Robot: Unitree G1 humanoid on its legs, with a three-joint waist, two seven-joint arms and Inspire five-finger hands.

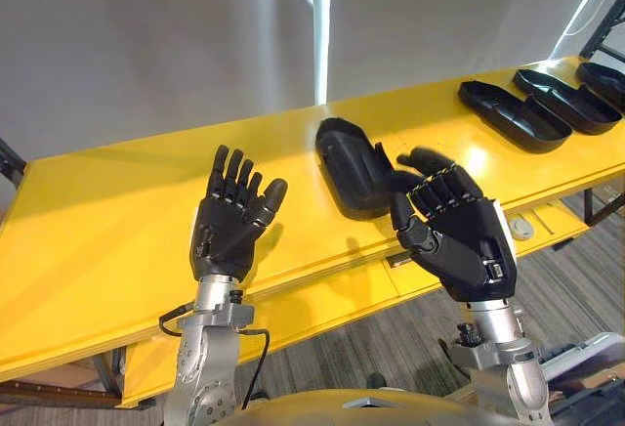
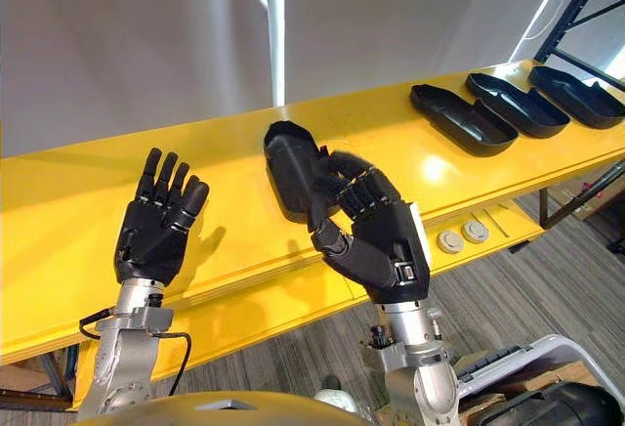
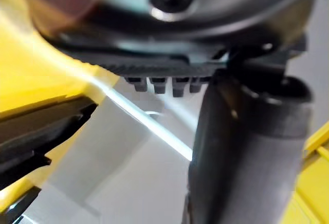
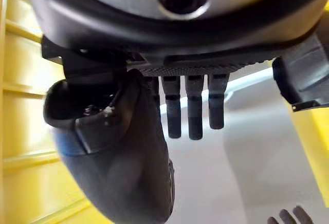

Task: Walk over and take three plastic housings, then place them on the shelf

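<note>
A black plastic housing [image 1: 352,167] lies in the middle of the long yellow table [image 1: 107,211]. My right hand [image 1: 469,240] hovers just right of it with fingers loosely spread and nothing in its grasp; whether the fingertips touch the housing is unclear. My left hand [image 1: 225,226] is raised over the table to the housing's left, open with straight fingers and holding nothing. Three more black housings [image 1: 513,113] [image 1: 566,99] [image 1: 605,79] lie side by side at the table's far right end, hollow side up. The right wrist view shows straight fingers [image 4: 193,111] and a dark housing edge [image 4: 303,80].
A grey wall [image 1: 146,45] with a white upright strip [image 1: 321,25] runs behind the table. Below the table's front edge sits a lower yellow shelf with two round white discs on it. A dark rack frame [image 2: 576,6] stands at the far right. Grey carpet lies in front.
</note>
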